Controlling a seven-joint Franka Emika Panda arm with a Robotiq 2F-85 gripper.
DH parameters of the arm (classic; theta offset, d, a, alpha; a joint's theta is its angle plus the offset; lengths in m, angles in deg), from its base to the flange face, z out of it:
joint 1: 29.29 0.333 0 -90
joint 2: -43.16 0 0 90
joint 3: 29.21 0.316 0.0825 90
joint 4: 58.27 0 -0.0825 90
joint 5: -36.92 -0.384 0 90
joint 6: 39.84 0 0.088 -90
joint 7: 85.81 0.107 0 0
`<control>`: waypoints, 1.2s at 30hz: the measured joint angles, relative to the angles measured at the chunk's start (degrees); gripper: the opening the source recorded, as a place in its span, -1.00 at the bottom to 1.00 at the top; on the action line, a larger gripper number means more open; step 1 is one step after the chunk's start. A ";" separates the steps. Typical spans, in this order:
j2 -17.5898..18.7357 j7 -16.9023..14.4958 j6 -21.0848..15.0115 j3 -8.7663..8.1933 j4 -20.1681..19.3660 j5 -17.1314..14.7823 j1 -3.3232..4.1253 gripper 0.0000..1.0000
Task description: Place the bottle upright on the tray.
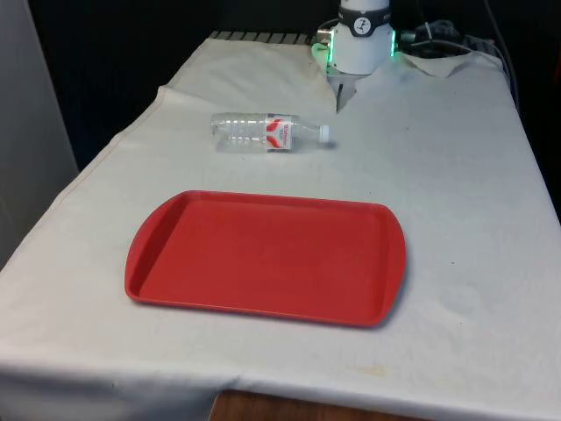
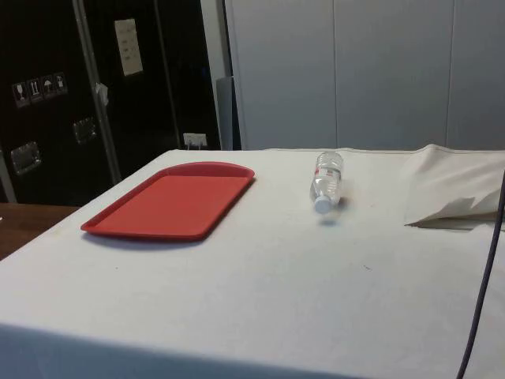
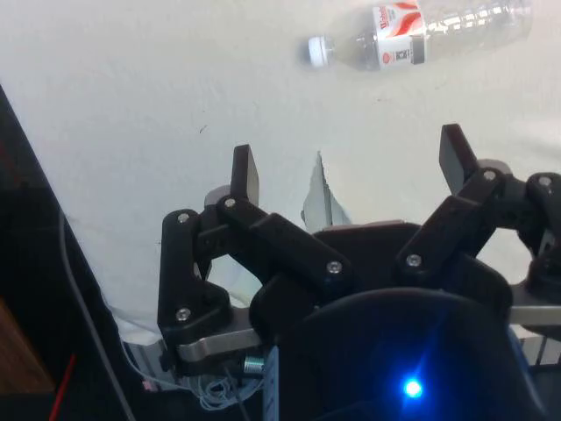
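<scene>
A clear plastic bottle (image 1: 270, 132) with a red and white label and a white cap lies on its side on the white cloth, beyond the tray. In the side view the bottle (image 2: 326, 181) points its cap toward the camera. The red tray (image 1: 267, 256) lies bare nearer the front edge and shows as the tray (image 2: 170, 200) in the side view. My gripper (image 3: 349, 167) hangs open high above the cloth near the robot's base, with nothing between its fingers (image 3: 244, 172). From the wrist, the bottle (image 3: 421, 36) lies well ahead of the fingertips.
Crumpled cloth (image 2: 454, 189) bunches up near the robot's base. A dark cable (image 2: 483, 276) hangs at the side view's right edge. The robot's base (image 1: 361, 39) stands at the table's far end.
</scene>
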 measured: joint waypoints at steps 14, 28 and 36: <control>0.46 0.52 -2.81 0.80 -3.09 0.40 0.06 1.00; -0.34 -1.55 -3.32 -0.63 -6.02 1.03 -0.23 1.00; -1.95 -2.29 -3.50 -1.03 -8.54 1.55 -0.46 1.00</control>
